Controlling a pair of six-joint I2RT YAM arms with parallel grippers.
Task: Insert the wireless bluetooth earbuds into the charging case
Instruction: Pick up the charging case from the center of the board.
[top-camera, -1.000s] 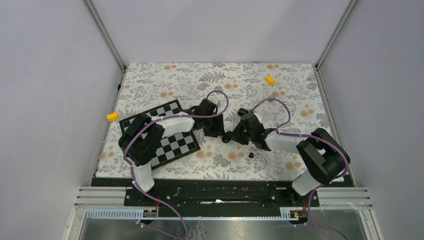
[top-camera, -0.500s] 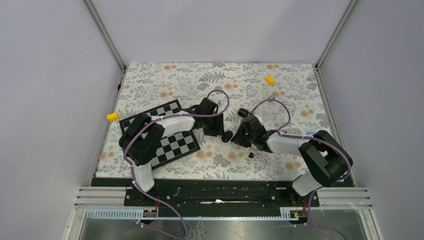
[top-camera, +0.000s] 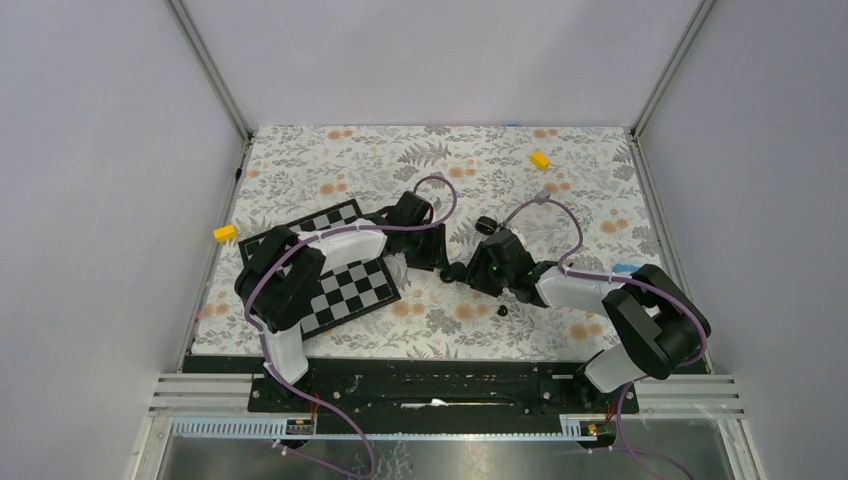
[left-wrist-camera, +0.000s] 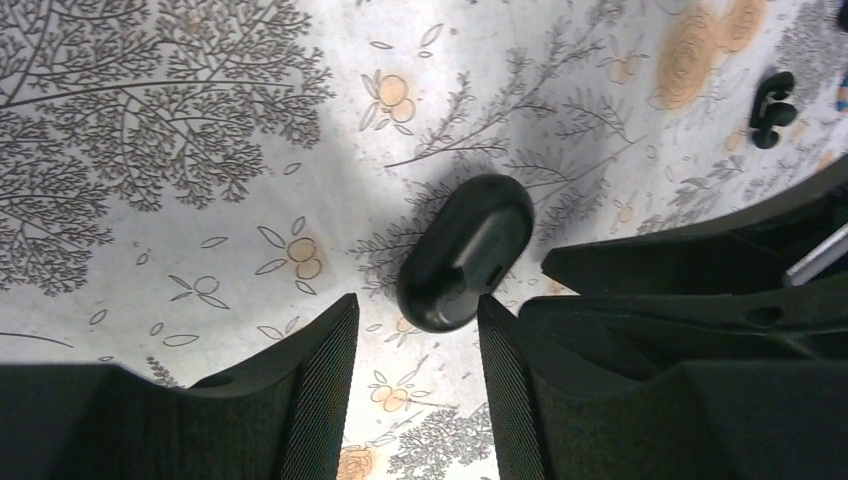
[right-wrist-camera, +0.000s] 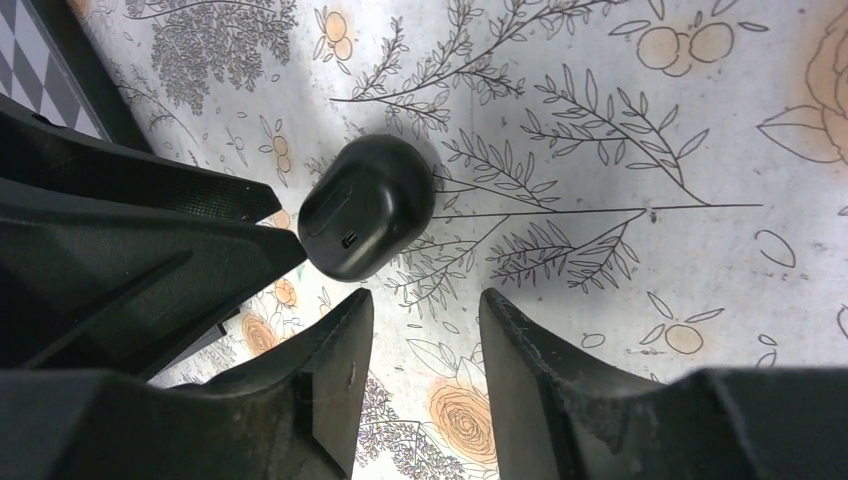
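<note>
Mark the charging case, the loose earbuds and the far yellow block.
charging case (left-wrist-camera: 465, 252): left wrist view, middle of its black outer shell.
earbuds (left-wrist-camera: 771, 105): left wrist view, middle of the small black pair at top right.
yellow block (top-camera: 540, 159): top external view, its top face.

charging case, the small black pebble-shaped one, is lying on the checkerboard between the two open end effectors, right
Wrong surface. The small black pebble-shaped charging case lies on the floral tablecloth, not the black-and-white checkerboard, as the left wrist view shows. It is between the open left end effector and right end effector.
</note>
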